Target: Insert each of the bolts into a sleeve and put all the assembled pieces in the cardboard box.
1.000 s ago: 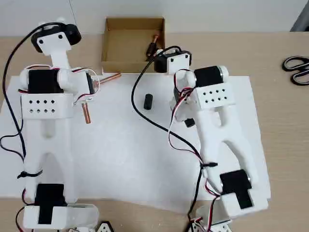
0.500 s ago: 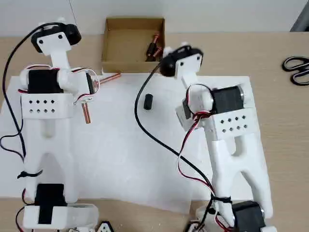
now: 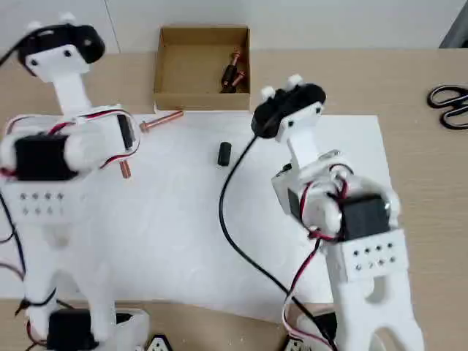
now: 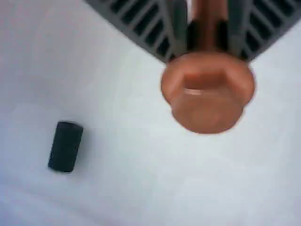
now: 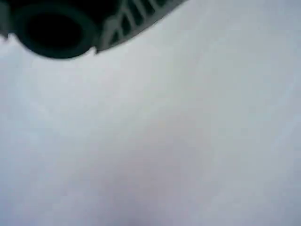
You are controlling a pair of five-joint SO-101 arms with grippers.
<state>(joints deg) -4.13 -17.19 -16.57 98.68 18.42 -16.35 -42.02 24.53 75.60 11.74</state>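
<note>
Left gripper (image 3: 125, 148) was clamped on a copper bolt (image 4: 207, 92) by its shank, above the white sheet (image 3: 183, 234). Right gripper (image 5: 94, 28) looked closed on a black sleeve (image 5: 54, 33). Risk: arms well apart, so any tilt when mating could jam or drop the bolt

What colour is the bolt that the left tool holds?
Copper; the bolt shows best in the left wrist view.

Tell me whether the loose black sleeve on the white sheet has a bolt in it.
No, the sleeve lies alone, with no copper showing at either end.
</note>
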